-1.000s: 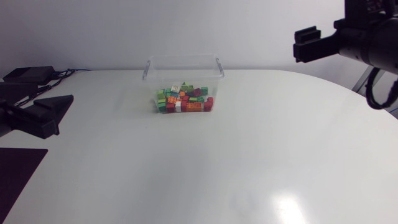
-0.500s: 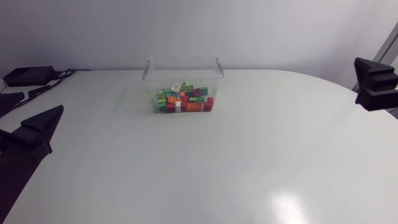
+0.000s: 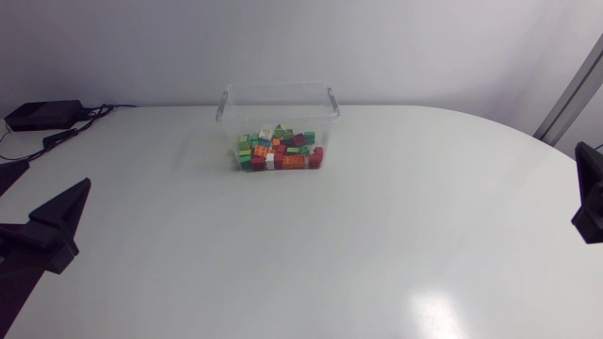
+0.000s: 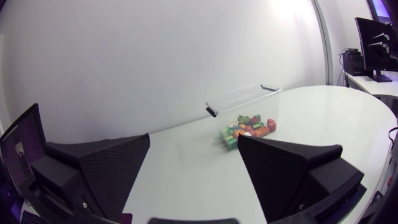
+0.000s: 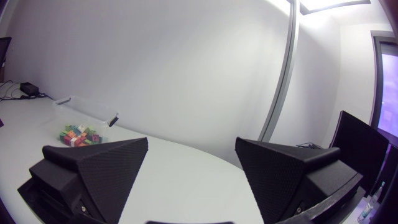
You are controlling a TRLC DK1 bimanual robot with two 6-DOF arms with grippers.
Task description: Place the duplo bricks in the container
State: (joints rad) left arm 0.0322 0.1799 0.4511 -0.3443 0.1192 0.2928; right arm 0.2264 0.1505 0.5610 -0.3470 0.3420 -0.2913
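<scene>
While end effectors [image 4: 193, 139] [image 5: 191, 141] gape wide, both sit empty.

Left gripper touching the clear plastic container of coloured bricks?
Apart. Left wrist view: the left gripper is open, with bare tabletop between it and the clear plastic container well ahead.

The table [image 3: 396, 235] is white and glossy. A clear container [image 3: 278, 105] stands on it near the far edge.

The clear container [image 3: 279, 98], open-topped, stands near the table's [image 3: 358, 247] far edge, left of the middle. Bare surface spreads wide on both its sides and down to the near edge. Cables [image 3: 68, 133] lie at the far left corner.
</scene>
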